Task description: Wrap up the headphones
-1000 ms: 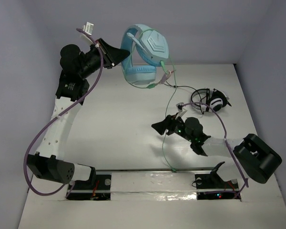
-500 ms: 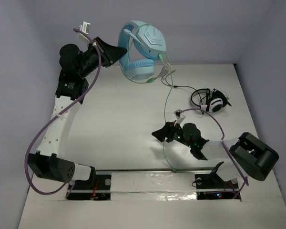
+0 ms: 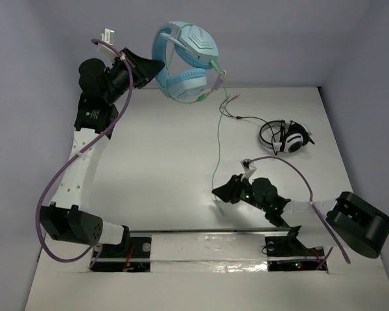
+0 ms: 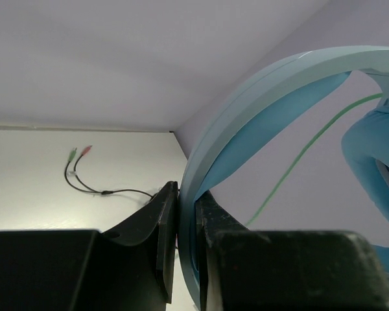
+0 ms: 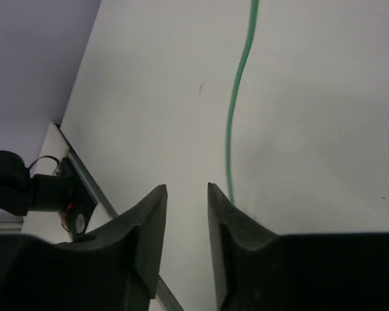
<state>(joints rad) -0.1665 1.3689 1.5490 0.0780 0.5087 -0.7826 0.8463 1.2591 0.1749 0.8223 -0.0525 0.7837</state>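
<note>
Hanging headphones point(image 3: 181, 83) — far table point(image 3: 155, 162) edge

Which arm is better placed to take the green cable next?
Right. The right end effector is open beside the green cable; the left end effector is shut on the headphones.

The headphones point(image 3: 185, 61) are light blue all over, with a deeper sky blue on the inner lining of the headband, and their thin cable point(image 3: 217, 149) is bright green. The smaller headphones point(image 3: 288, 137) are black with white patches on the earcups. Their dark cable point(image 4: 104, 192) is black and ends in one green plug and one pinkish-red plug. The bench point(image 3: 162, 162) is plain white and the walls point(image 3: 279, 39) are pale lavender-grey. The left arm point(image 3: 84, 155) and right arm point(image 3: 360, 223) have black joints and white links, and a purple wire point(image 3: 52, 188) trails each. The left fingers point(image 4: 165, 227) and right fingers point(image 5: 142, 233) are matte black.
</note>
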